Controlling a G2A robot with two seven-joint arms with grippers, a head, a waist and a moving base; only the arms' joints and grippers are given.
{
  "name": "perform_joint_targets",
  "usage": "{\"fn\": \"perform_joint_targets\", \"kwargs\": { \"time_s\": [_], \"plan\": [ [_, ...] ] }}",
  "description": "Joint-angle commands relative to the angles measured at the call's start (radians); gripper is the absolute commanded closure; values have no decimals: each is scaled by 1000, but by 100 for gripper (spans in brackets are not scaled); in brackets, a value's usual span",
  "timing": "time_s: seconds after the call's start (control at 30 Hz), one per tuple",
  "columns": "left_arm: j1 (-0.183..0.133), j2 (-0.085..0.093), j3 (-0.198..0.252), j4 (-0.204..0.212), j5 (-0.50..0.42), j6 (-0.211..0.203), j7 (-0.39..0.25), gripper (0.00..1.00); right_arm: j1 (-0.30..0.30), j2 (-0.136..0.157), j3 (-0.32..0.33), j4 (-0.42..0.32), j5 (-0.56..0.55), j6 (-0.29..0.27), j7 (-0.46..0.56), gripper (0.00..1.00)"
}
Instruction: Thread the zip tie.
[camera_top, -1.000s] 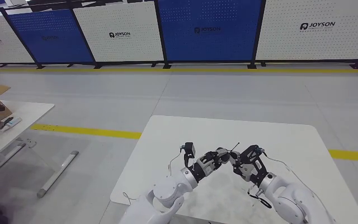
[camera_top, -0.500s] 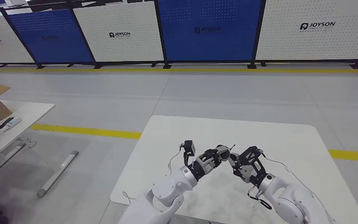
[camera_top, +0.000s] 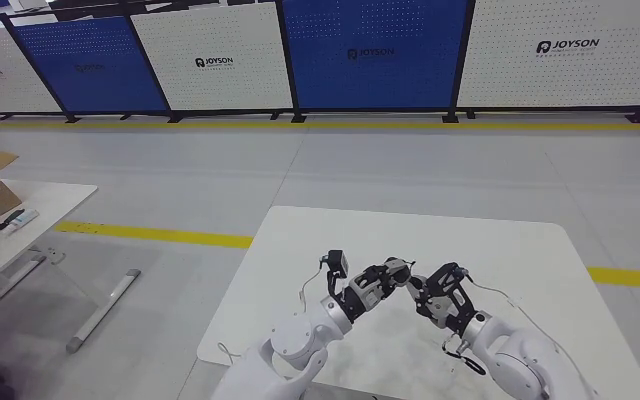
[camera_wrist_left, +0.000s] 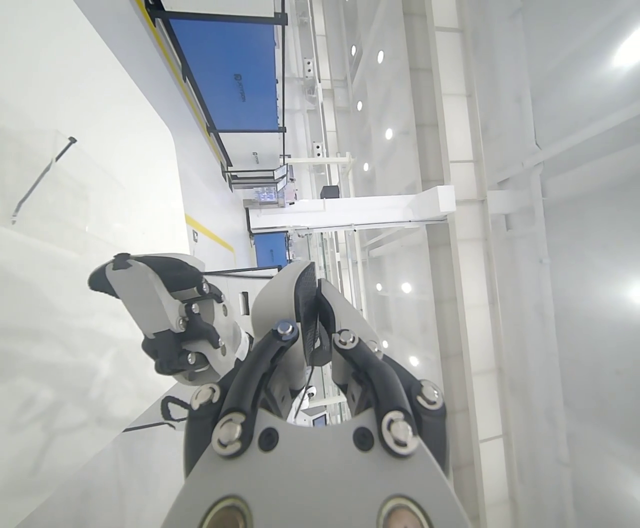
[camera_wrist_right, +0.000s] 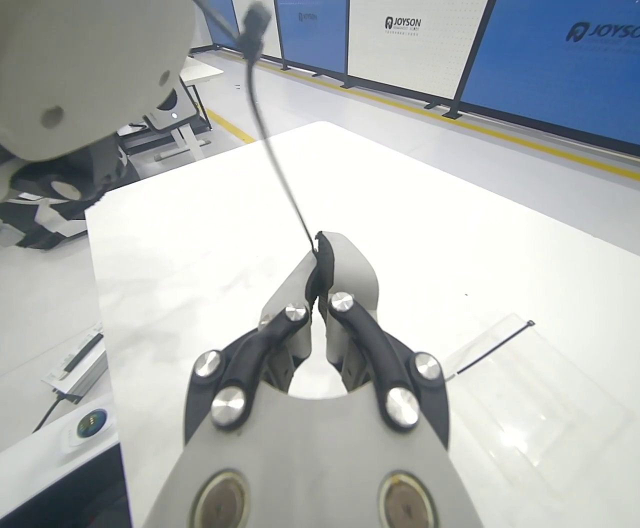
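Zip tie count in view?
2. Held zip tie: clamped in the right pincer, strap sticking out past its tips. Loose zip tie: flat on the clear sheet. The shut left pincer could hide another.

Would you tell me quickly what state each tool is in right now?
Left tool: closed, apparently pinching the zip tie.
Right tool: closed on the same zip tie.

The white surface (camera_top: 500, 240) carries a clear plastic sheet (camera_wrist_right: 525, 400); on this sheet lies a loose black zip tie (camera_wrist_right: 495, 348).
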Motion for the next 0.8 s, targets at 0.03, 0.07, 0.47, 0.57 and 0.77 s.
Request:
{"fn": "perform_joint_targets", "kwargs": {
  "time_s": [0.03, 0.07, 0.47, 0.57, 0.77],
  "plan": [
    [3, 0, -1, -2, 0, -3, 0, 100, 1, 1, -5, 3, -1, 0, -1, 100],
    [4, 1, -2, -3, 1, -4, 0, 100, 2, 2, -6, 4, -1, 0, -1, 100],
    [-7, -2, 9, 33, 0, 35, 15, 100, -6, 7, 20, 6, 39, 0, -41, 0],
    [-13, -4, 8, 49, -29, 54, 29, 100, -23, 9, 53, 5, 58, 13, -65, 0],
    [-25, -4, -6, 69, -88, 78, -1, 100, -81, 18, 140, -17, 107, 15, -134, 0]
  ]
}}
